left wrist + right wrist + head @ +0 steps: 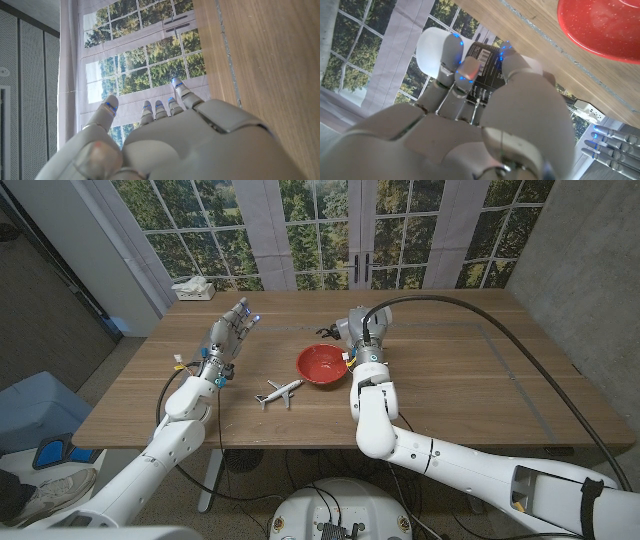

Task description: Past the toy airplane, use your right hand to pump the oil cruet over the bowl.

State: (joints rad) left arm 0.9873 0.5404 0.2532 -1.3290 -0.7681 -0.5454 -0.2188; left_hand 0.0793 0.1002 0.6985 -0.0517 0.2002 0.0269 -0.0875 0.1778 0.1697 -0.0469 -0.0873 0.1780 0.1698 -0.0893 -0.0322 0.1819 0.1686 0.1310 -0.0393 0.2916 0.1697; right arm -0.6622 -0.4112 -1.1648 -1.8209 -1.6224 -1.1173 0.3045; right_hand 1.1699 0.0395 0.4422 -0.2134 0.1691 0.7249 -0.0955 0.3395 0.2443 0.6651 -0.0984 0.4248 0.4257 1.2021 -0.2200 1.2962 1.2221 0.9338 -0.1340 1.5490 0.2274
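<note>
A tissue box (194, 288) is sitting at the far left corner of the table (460, 380), and near it the left hand (228, 335) is hanging over the wood with its fingers (240, 315) stretched out, a little apart and holding nothing. The left wrist view is showing the same hand (195, 145) from behind, fingertips (176, 85) reaching toward the window (145, 70) with the table edge (260, 65) running alongside. Moving right, the airplane (278, 391) is lying on the table nearer the robot, well apart from the left hand and just to the left of the bowl (322, 364). The red bowl is standing near the table's middle, upright and showing nothing inside as far as can be told. Just beyond and right of the bowl, the right hand (362, 332) is wrapping around the cruet (348, 330), which is being held up past the bowl's far rim; whether it is touching the table cannot be told. In the right wrist view the right hand (470, 125) is closing its fingers (451, 50) on the cruet (487, 62), a white bottle with a dark label, with the bowl (605, 27) close beside it and the left hand's fingertips (612, 147) showing farther off.
</note>
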